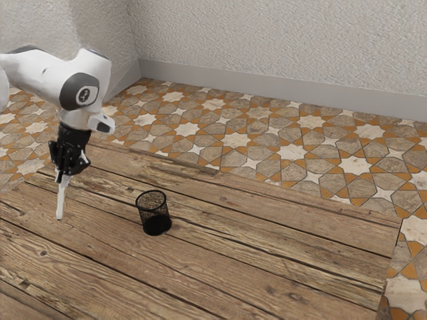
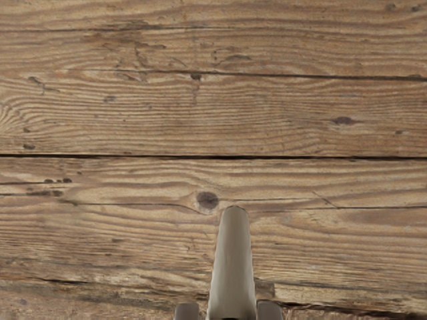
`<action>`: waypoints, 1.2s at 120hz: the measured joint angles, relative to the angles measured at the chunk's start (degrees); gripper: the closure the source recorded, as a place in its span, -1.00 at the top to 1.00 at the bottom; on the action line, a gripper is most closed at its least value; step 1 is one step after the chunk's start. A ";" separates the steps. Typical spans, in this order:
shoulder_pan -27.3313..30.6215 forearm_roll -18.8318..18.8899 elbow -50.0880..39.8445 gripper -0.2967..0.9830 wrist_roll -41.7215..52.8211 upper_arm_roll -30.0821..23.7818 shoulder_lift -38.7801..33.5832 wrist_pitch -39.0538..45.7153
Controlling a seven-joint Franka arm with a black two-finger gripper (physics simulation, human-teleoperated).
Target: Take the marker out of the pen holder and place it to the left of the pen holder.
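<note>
Reference point: the pen holder (image 1: pixel 155 217). You had this black mesh cup standing upright on the wooden table (image 1: pixel 220 270), with its open rim facing up and its darker base resting on the planks.

Marker position: your marker (image 1: pixel 61 200) was outside the pen holder, well apart from it, toward the exterior view's left. It was pale and hung almost vertically, its free end pointing down at the table. You could not tell from the views whether that lower end touched the wood.

Gripper position: your black gripper (image 1: pixel 63 177) was also toward the exterior view's left of the pen holder, above the level of its rim, and pointed downward. The white arm (image 1: pixel 83 77) carried it from higher up on that same side of the pen holder.

Jaw state: your jaws were clamped on the marker. In the wrist view, you had one of the two grey fingertips (image 2: pixel 187 311) on each side of its shaft, and the shaft extended out from between them over the wooden planks.

Surroundings: beyond the pen holder, past the table's far edge, you had the patterned tile floor (image 1: pixel 293 137). Farther beyond the pen holder stood the light textured wall (image 1: pixel 267 40), with a grey baseboard (image 1: pixel 267 87) along its foot.
</note>
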 joint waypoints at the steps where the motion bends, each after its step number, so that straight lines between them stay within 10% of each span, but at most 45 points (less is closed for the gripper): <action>1: -0.08 -0.04 0.04 -0.68 -0.10 0.15 0.59 -0.49; 68: 3.07 -3.77 -1.38 -0.66 -3.52 3.44 13.38 -12.83; 90: 3.50 -6.47 -1.48 -0.07 -3.99 3.83 13.21 -10.93; 144: -11.26 -11.39 -2.97 0.46 -2.97 2.48 -12.34 12.94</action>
